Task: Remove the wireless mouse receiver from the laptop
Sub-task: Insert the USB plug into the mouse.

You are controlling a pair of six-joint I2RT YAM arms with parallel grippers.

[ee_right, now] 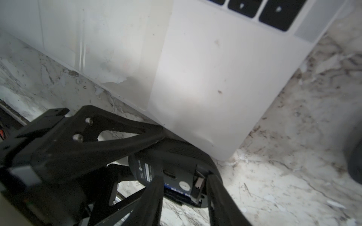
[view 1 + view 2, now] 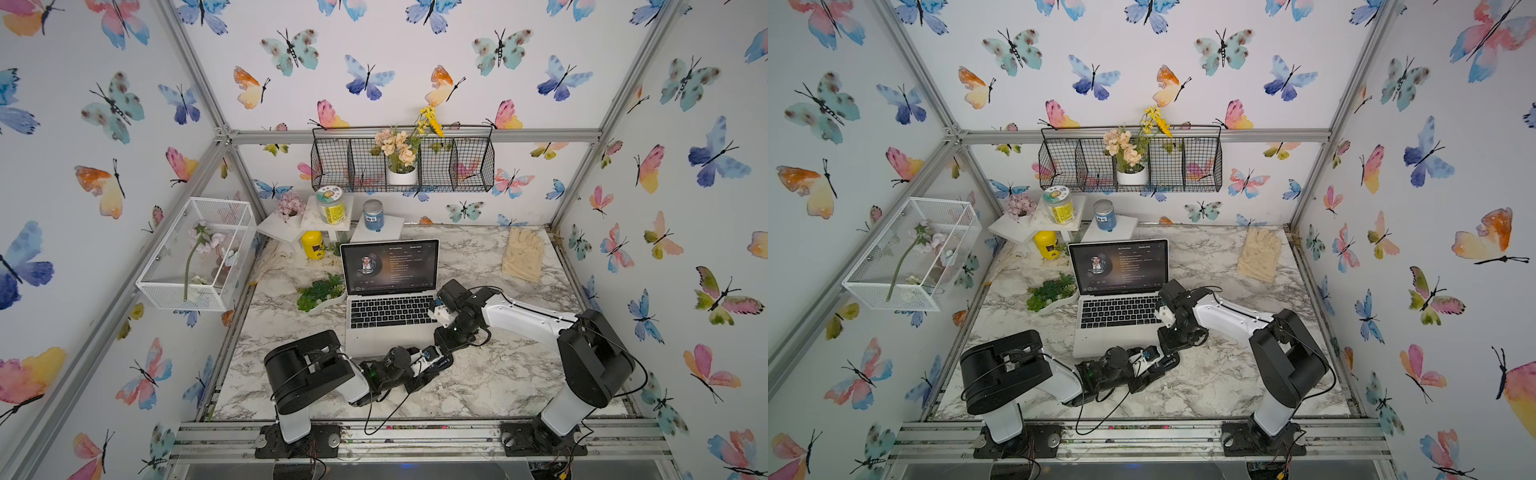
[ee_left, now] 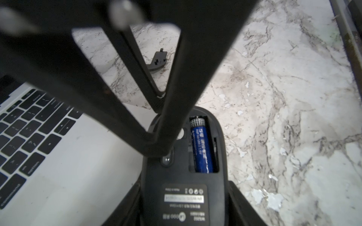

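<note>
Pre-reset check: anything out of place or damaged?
Yes. The mouse lies belly-up in the left pincer, battery bay open, blue battery exposed; what looks like its cover lies apart on the table. The table's surface looks chipped.

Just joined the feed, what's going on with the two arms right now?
The left gripper holds the black mouse belly-up beside the front corner of the laptop. The mouse's underside is open and shows the blue battery. The right gripper hangs over that opening with its fingers apart, gripping nothing I can see. A loose black cover piece lies on the marble table. I can't pick out the receiver in any view.
</note>
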